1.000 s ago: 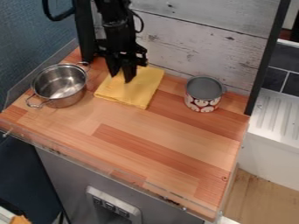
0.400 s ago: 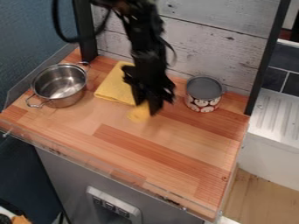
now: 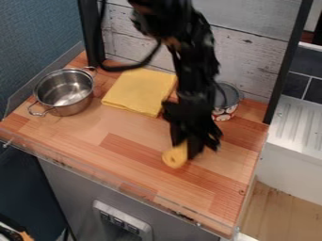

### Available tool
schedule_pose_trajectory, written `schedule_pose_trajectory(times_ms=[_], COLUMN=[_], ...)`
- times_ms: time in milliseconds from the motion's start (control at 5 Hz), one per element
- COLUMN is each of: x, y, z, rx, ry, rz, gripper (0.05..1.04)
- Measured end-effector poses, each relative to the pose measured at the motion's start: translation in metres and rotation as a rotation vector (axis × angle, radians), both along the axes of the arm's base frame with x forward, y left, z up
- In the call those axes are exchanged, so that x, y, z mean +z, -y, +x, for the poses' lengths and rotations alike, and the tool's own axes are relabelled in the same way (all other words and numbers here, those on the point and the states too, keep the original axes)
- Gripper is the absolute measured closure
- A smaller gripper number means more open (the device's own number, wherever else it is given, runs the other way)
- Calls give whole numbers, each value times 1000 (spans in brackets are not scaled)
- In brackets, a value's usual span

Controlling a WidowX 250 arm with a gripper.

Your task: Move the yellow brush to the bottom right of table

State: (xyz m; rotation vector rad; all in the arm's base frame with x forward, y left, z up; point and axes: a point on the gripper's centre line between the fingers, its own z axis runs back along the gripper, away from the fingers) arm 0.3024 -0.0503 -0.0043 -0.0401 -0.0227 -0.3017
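Note:
The black gripper point(image 3: 186, 149) hangs over the right-centre part of the wooden table point(image 3: 135, 162), shut on the yellow brush point(image 3: 175, 157). The brush's rounded yellow end sticks out below and to the left of the fingers; its upper part is hidden by them. Whether the brush touches the wood I cannot tell.
A steel pot point(image 3: 65, 92) with two handles stands at the left. A folded yellow cloth point(image 3: 140, 91) lies at the back. Behind the arm, at the back right, is a patterned tin point(image 3: 224, 100), partly covered. A clear low rail point(image 3: 119, 181) runs along the front edge.
The arm has swung from over the cloth at the back towards the front right, carrying the yellow brush. The cloth is uncovered now, and the arm partly covers the tin.

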Motion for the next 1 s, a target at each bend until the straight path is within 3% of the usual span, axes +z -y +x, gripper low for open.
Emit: schedule_pose_trajectory(times_ms=[400, 600, 800, 1000], x=[-3, -1, 17, 42], y=[14, 15, 15, 8], z=[-10, -18, -17, -17], rx=[63, 93, 106, 107], ry=[-25, -48, -9, 47], rz=[-28, -32, -35, -9], gripper=[697, 392, 118, 79])
